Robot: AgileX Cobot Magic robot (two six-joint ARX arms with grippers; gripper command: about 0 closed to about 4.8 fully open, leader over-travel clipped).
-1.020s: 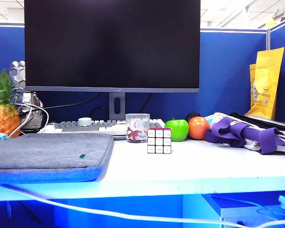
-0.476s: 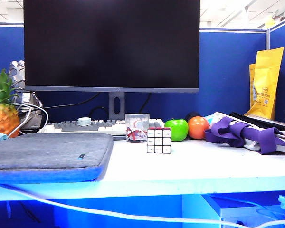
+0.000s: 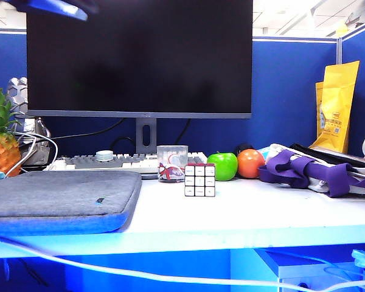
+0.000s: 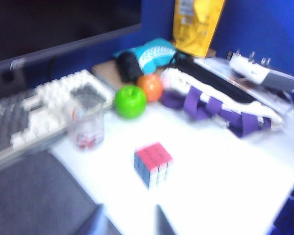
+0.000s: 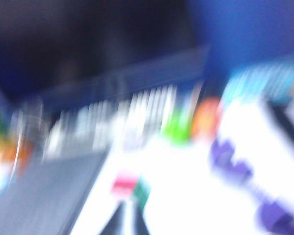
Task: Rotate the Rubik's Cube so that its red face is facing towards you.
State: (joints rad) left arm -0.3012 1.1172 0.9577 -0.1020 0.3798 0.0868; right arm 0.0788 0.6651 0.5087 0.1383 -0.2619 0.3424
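The Rubik's Cube (image 3: 199, 180) stands on the white desk (image 3: 243, 213) in front of a glass cup, its white side toward the exterior camera. Its red face (image 4: 154, 155) points up, with blue and white sides showing below it in the left wrist view. My left gripper (image 4: 129, 225) hovers above the desk short of the cube, open, with nothing between its fingers. The right wrist view is heavily blurred. There the cube (image 5: 131, 188) shows red on top and green on a side, just beyond my right gripper (image 5: 126, 224), whose fingers stand close together, shut.
Behind the cube are a glass cup (image 3: 172, 163), a keyboard (image 3: 109, 162), a green apple (image 3: 222, 166), an orange (image 3: 250, 163) and a large monitor (image 3: 140, 55). A grey sleeve (image 3: 55, 198) lies at the left. A purple-strapped bag (image 3: 316, 170) lies at the right.
A blurred blue arm part has come into the top left corner of the exterior view. The whole picture has shifted slightly left. The cube stays in place on the desk.
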